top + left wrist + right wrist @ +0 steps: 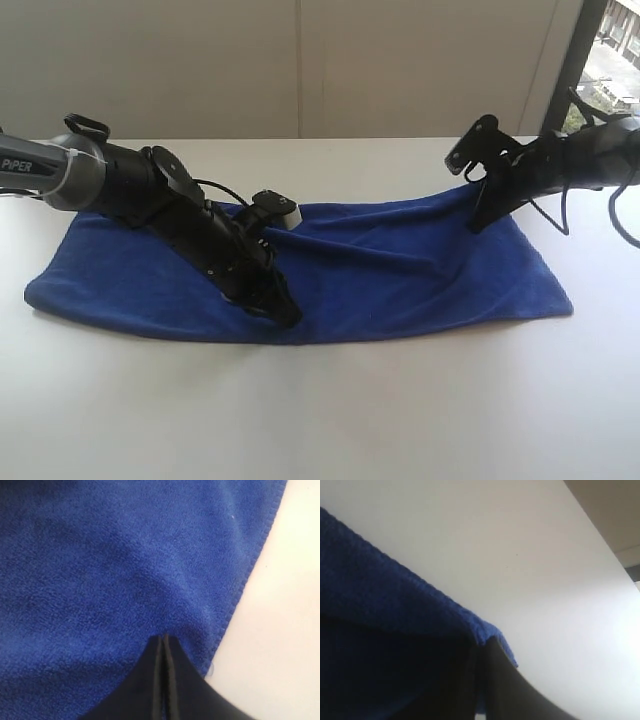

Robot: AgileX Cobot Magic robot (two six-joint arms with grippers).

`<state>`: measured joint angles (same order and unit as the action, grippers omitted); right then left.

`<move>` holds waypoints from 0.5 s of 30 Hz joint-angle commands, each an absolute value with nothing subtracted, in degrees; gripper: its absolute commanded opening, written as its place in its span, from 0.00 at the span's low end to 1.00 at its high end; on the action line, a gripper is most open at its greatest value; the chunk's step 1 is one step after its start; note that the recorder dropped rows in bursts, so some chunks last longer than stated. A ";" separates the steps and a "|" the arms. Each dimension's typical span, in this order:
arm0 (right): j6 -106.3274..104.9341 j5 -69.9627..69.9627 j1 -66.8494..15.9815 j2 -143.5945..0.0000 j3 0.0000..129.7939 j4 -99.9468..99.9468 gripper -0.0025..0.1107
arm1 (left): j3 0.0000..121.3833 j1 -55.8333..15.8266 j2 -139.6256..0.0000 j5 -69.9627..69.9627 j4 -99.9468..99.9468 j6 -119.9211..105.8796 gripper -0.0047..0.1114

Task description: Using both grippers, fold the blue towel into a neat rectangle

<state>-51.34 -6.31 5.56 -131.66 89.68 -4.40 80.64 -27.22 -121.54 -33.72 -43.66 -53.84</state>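
Lying as a long band across the worktop [320, 420]: the blue towel [430, 280]. Pinched shut on a pucker beside its hem [240, 595], the left claw [285, 310]; closed on the raised far corner, the right claw [482, 215]. Likely trouble: thin bite on plush cloth, so slipping free mid-pull and dropping the corner. Also uneven pulling, dragging the band askew and bunching the middle ridge.

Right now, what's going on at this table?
Two robot arms are working a blue towel spread long across the white table. The right gripper is shut on the towel's far right corner and holds it raised off the table. The left gripper is shut low at the near hem around the middle, apparently pinching cloth. The towel is rumpled, not a neat rectangle yet.
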 commanded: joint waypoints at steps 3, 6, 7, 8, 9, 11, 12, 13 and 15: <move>-42.69 -8.52 5.79 -130.99 90.16 -4.46 0.03 | 80.03 -27.52 -122.88 -37.08 -41.05 -53.76 0.04; -39.92 -8.07 5.79 -130.87 90.19 -4.46 0.14 | 80.03 -27.52 -122.88 -37.31 -41.05 -53.76 0.04; -38.31 -7.78 5.79 -130.73 90.19 -4.46 0.20 | 80.03 -27.52 -122.88 -37.43 -41.05 -53.76 0.04; -35.90 -7.16 5.79 -130.73 90.19 -4.46 0.27 | 80.03 -27.52 -122.88 -37.50 -41.05 -53.76 0.04; -33.33 -6.22 5.79 -130.49 90.19 -4.46 0.36 | 80.03 -27.52 -122.88 -37.55 -41.05 -53.76 0.04; -30.34 -5.02 5.79 -130.07 90.57 -4.46 0.48 | 80.03 -27.52 -122.88 -37.69 -41.05 -53.76 0.04; -29.20 -4.75 5.79 -129.76 90.83 -4.46 0.54 | 80.03 -27.52 -122.88 -37.69 -41.05 -53.76 0.04; -28.62 -4.75 5.79 -129.29 91.23 -4.46 0.55 | 80.03 -27.52 -122.88 -37.69 -41.05 -53.76 0.04; -27.78 -5.50 5.87 -128.09 91.92 -4.46 0.55 | 80.03 -27.52 -122.88 -37.69 -41.05 -53.76 0.04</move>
<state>-30.19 -5.93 5.56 -130.23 90.86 -4.40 80.64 -27.22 -121.54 -35.08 -43.46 -53.84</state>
